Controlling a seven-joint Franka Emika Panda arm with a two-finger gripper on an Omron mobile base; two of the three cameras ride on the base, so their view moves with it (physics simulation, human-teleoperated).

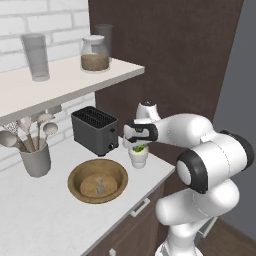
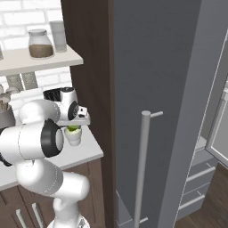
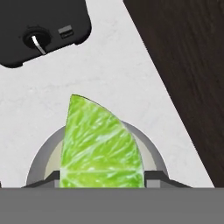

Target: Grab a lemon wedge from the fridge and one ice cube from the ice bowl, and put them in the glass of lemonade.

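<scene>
i see my gripper (image 1: pixel 138 145) clamped on the lemon wedge (image 3: pixel 98 144), hanging straight over the glass of lemonade (image 1: pixel 138 158), ice bowl (image 1: pixel 98 181) at eight o'clock.

Left base view: from behind the arm's left, forward and down over the counter (image 1: pixel 40 220), toaster (image 1: pixel 94 130) and wooden ice bowl (image 1: pixel 97 181). Right base view: from behind the right, toward the grey fridge (image 2: pixel 156 89). Shared: the glass of lemonade (image 1: pixel 138 157). Hand view: straight down, very near, onto the lemon wedge (image 3: pixel 99 144).
</scene>
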